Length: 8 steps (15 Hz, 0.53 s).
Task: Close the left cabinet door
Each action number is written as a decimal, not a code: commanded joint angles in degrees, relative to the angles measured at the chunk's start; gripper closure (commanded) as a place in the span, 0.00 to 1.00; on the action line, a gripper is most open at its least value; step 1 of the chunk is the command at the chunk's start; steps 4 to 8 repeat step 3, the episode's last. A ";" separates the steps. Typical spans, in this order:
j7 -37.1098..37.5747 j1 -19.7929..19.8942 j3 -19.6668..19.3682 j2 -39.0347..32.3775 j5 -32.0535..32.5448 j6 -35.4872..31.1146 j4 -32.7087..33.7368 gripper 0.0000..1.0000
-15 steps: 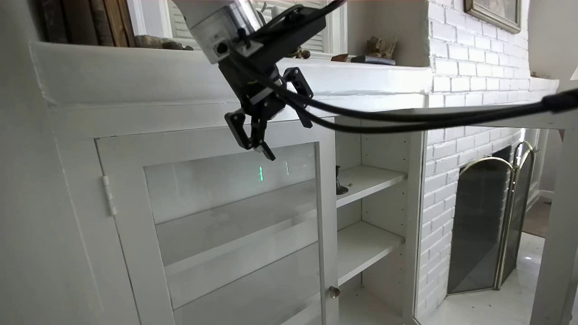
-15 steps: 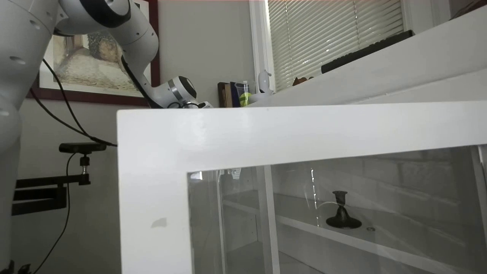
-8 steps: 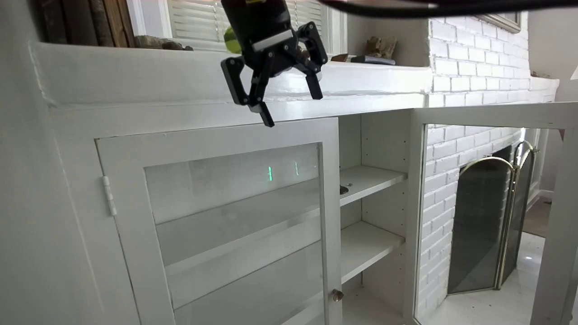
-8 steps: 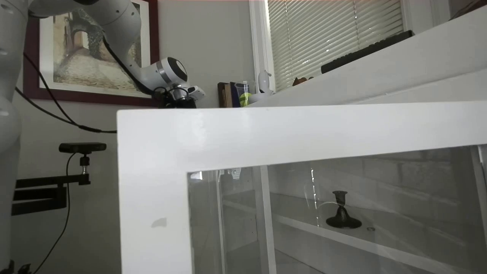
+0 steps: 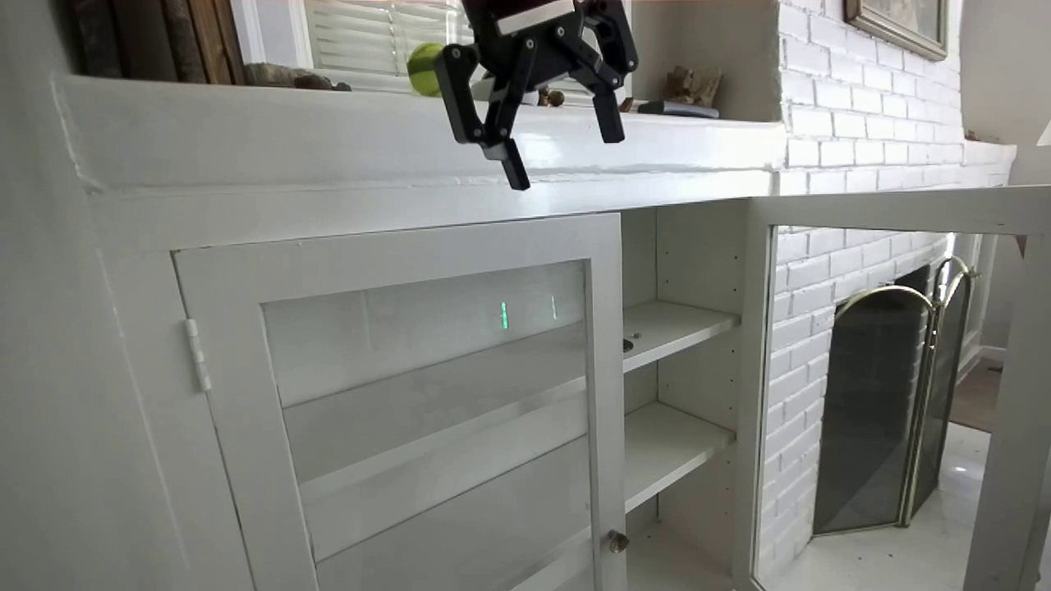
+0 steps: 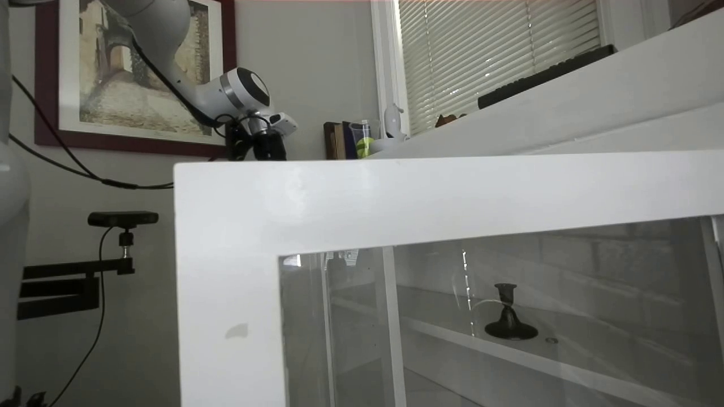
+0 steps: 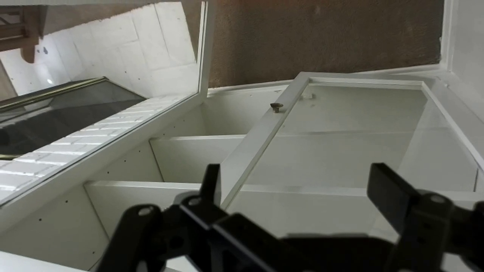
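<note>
The left cabinet door, a white frame with a glass panel, covers the left part of the cabinet front. Its small dark knob sits near the free edge. The door and knob also show in the wrist view. There its lower free corner juts slightly past the cabinet sill; how far it stands ajar I cannot tell. My gripper is open and empty, above and apart from the door's top edge. In the wrist view, the gripper's fingers are wide apart. In an exterior view the gripper is partly hidden.
The right cabinet door stands wide open; it fills the front of an exterior view. The mantel bears books, a yellow-green ball and stones. A folding fireplace screen stands beyond. A dark candlestick stands on a cabinet shelf.
My gripper has risen and moved right in an exterior view, from in front of the door's upper part to above it. The door's free edge and knob have shifted slightly right there.
</note>
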<state>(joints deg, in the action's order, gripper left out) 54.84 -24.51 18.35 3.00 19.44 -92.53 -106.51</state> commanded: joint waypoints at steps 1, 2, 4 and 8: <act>-0.04 1.56 1.54 -0.13 -0.06 0.20 0.29 0.00; -0.04 1.59 1.53 -0.13 -0.08 0.20 0.29 0.00; -0.04 1.60 1.53 -0.13 -0.09 0.20 0.29 0.00; -0.04 1.60 1.53 -0.13 -0.09 0.20 0.29 0.00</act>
